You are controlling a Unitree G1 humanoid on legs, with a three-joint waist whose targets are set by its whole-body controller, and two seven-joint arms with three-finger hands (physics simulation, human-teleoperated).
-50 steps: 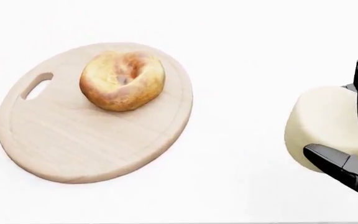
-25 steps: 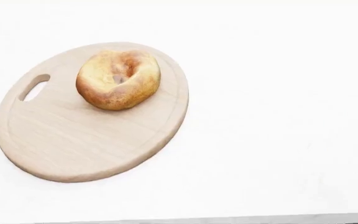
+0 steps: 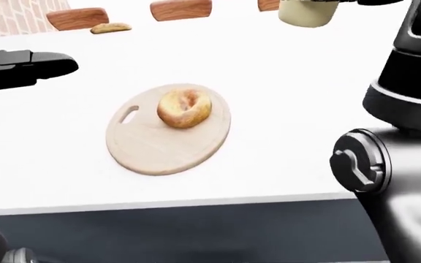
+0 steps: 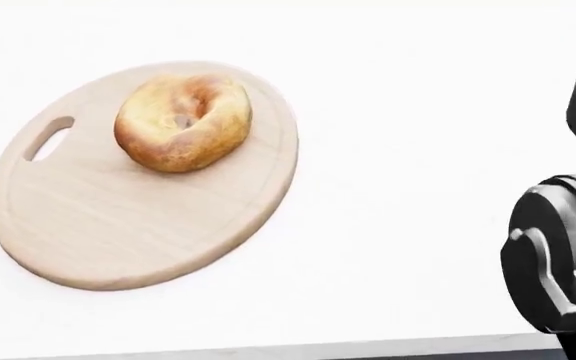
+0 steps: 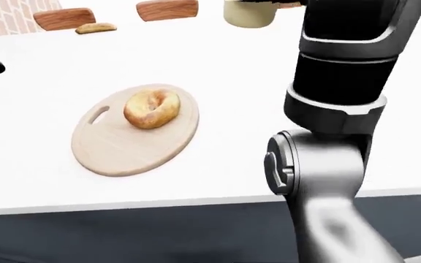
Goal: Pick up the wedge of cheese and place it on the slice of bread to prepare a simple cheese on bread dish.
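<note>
The bread (image 4: 182, 122) is a golden ring-shaped roll lying on a round wooden board (image 4: 98, 225) with a handle slot. The cheese (image 3: 305, 15) is a pale rounded block held high above the table, at the top of both eye views, well up and right of the bread. My right hand (image 3: 329, 3) grips it from above; only dark finger parts show at the frame's top edge. My right forearm (image 5: 342, 76) rises steeply at the right. At the left edge of the left-eye view my left hand (image 3: 31, 64) hovers with fingers stretched out, holding nothing.
The white table (image 3: 283, 109) ends in a near edge (image 3: 196, 201) low in the eye views, with a dark front below it. Wooden chair backs (image 3: 181, 9) and a small loaf (image 3: 110, 27) stand along its top side. My right elbow joint (image 4: 558, 255) fills the head view's right edge.
The cheese and the right hand rose out of the head view; the right elbow now shows at that view's right edge. The board and bread drifted slightly left as the camera moved.
</note>
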